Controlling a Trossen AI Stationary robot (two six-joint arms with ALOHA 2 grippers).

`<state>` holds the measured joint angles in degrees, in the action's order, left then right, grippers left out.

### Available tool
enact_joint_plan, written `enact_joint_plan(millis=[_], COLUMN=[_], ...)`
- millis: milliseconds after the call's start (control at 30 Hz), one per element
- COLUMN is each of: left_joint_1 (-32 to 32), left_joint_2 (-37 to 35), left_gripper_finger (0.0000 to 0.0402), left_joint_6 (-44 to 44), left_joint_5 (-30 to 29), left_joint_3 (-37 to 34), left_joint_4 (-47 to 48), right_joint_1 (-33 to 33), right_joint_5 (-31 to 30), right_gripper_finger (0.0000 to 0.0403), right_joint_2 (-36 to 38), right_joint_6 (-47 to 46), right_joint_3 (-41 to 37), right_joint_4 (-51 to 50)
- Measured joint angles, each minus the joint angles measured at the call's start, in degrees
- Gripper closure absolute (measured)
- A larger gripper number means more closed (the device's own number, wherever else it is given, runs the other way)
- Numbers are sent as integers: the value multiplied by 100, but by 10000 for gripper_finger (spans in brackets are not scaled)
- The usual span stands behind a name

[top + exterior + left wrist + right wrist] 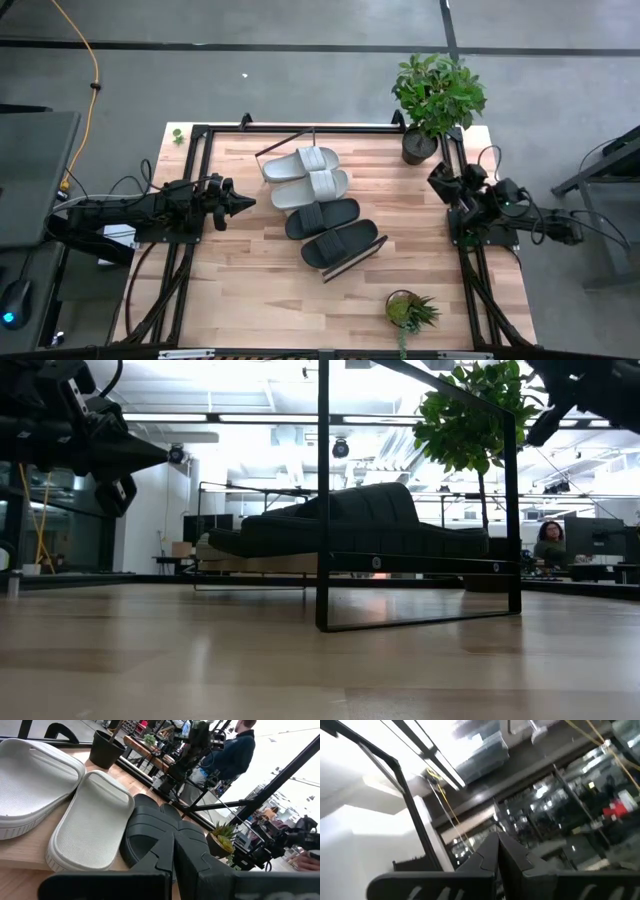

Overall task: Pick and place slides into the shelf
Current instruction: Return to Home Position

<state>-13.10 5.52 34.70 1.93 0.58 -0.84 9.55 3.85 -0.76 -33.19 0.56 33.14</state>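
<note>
Two light grey slides (308,175) and two black slides (332,230) lie side by side, soles down, in a slanting row on the shelf (352,267) in the middle of the table. The shelf's thin black rod frames stand at both ends of the row. My left gripper (247,203) is shut and points level at the row from the table's left, a short way off. In the left wrist view the grey slides (75,815) and a black slide (150,830) lie past its fingertips (165,855). My right gripper (437,177), shut, is drawn back at the right edge and tipped upward.
A tall potted plant (437,95) stands at the far right corner and a small plant (408,311) near the front edge. Black frame rails (190,190) run along the table's left and right sides. People (235,750) are in the room beyond.
</note>
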Motion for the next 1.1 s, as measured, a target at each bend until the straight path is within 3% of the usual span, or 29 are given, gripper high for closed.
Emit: enact_joint_plan(millis=[200,433,667,933,1100], left_joint_1=[0,0,0,0,0], left_joint_2=[0,0,0,0,0], left_gripper_finger=[401,401,401,401,401], left_joint_6=[0,-1,0,0,2], left_joint_5=[0,0,0,0,0], left_joint_3=[0,0,0,0,0], left_joint_4=[2,2,2,2,2], right_joint_1=[-327,-975,-1223,-1223,-1221], right_joint_5=[-94,-653,-1152,-1070,-987], right_gripper_finger=[403,403,403,403,403], right_joint_2=[-11,-11,-11,-9,-39], right_joint_6=[-109,198,435,771,1206], right_joint_3=[0,0,-2,-4,-2], right_joint_4=[-530,-951,-2143,-3109,-3149])
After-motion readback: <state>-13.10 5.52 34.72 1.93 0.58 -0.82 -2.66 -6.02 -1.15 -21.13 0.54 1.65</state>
